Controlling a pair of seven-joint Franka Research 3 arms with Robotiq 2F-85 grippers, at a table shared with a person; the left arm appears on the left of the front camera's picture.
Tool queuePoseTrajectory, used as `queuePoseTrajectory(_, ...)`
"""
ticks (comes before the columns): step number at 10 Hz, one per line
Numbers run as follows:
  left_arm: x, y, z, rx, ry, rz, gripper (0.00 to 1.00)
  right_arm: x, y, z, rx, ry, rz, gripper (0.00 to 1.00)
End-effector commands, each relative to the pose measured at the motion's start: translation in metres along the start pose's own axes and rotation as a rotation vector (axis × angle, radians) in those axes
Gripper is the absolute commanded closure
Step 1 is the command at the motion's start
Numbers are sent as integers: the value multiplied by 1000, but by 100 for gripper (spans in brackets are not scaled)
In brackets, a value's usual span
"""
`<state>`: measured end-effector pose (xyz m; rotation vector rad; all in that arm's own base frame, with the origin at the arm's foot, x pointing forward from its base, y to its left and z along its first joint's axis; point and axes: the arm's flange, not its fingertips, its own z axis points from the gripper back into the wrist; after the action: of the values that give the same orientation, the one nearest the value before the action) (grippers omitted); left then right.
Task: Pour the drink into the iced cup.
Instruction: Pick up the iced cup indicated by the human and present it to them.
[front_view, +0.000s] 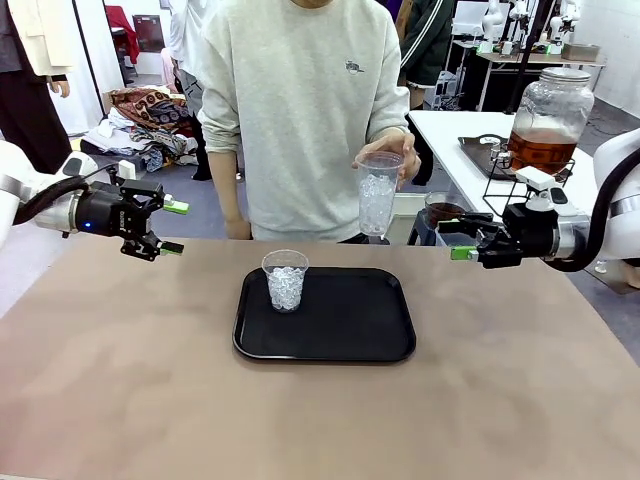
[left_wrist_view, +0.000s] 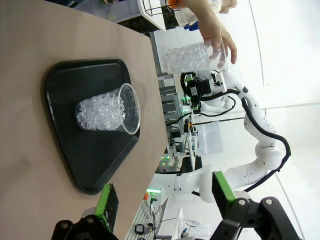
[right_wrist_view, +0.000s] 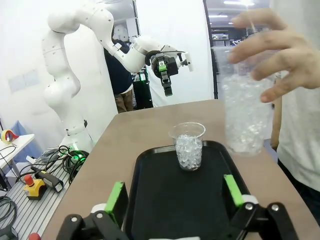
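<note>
Drink (front_view: 541, 150) in glass dispenser jar (front_view: 552, 105) far right, iced cup (front_view: 285, 280) upright on black tray (front_view: 330, 345) at table (front_view: 120, 380) centre, person's hand (front_view: 398, 158) holding second iced cup (front_view: 377, 200) above far edge, left wrist view, left gripper (left_wrist_view: 165, 195) spread, empty, right wrist view, right gripper (right_wrist_view: 175, 194) spread, empty

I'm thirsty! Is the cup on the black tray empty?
Not empty: the clear cup on the tray holds ice partway up, nothing else seen.

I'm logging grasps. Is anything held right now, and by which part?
The left gripper and right gripper are open, holding nothing. The person's hand holds a tall ice-filled cup by its upper part, near the rim.
</note>
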<state>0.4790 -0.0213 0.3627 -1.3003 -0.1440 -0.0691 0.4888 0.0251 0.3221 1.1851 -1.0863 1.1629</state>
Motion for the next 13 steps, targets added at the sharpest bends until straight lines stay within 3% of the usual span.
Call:
queuePoseTrajectory(1,-1,0,-1,-11,-11,-12,0,3,-1,-1,2,3,4,0)
queuePoseTrajectory(13,-1,0,-1,-11,-11,-12,0,3,-1,-1,2,3,4,0)
